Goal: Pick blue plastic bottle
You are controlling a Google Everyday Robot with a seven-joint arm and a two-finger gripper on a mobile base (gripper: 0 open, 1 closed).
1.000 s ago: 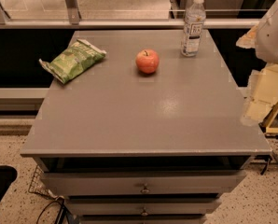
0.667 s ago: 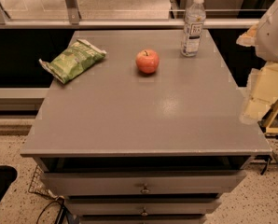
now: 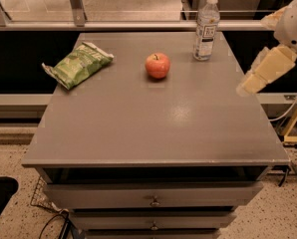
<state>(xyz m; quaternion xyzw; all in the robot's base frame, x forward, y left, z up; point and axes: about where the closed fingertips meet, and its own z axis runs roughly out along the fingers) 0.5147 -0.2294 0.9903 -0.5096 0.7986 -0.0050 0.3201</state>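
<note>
a grey flat-topped desk [image 3: 153, 128] fills the middle of the view. it stands on a pale speckled floor [image 3: 14, 158], and a metal rail with glass panels [image 3: 88, 25] runs behind its far edge. below the near edge there are stacked grey drawers, the top drawer with a small round knob [image 3: 154, 201] at its middle.

the blue plastic bottle [image 3: 207, 28], a slim clear bottle with a faint bluish tint, a white screw cap and a white label with dark print, stands upright close to the far right corner of the desk. nothing touches it. a round red apple with a short stem [image 3: 157, 65] sits to its left, nearer the middle of the far half of the top and well apart from the bottle. the apple is shorter than the bottle. a crinkled green snack bag [image 3: 78, 63] lies flat near the far left corner, its long side slanting toward the left edge.

the gripper [image 3: 262, 74], a cream-coloured blurred piece under the white rounded arm housing [image 3: 294, 19], hangs in the air just at the right edge of the desk, about level with the apple. it is tilted down and inward toward the desk top. it holds nothing and stands apart from the bottle, to the bottle's right and nearer the camera. whether it is wide or narrow cannot be told.

dark cables [image 3: 54, 218] lie on the floor by the near left corner, and a yellow frame [image 3: 294, 123] with a white cable shows beyond the right edge.
</note>
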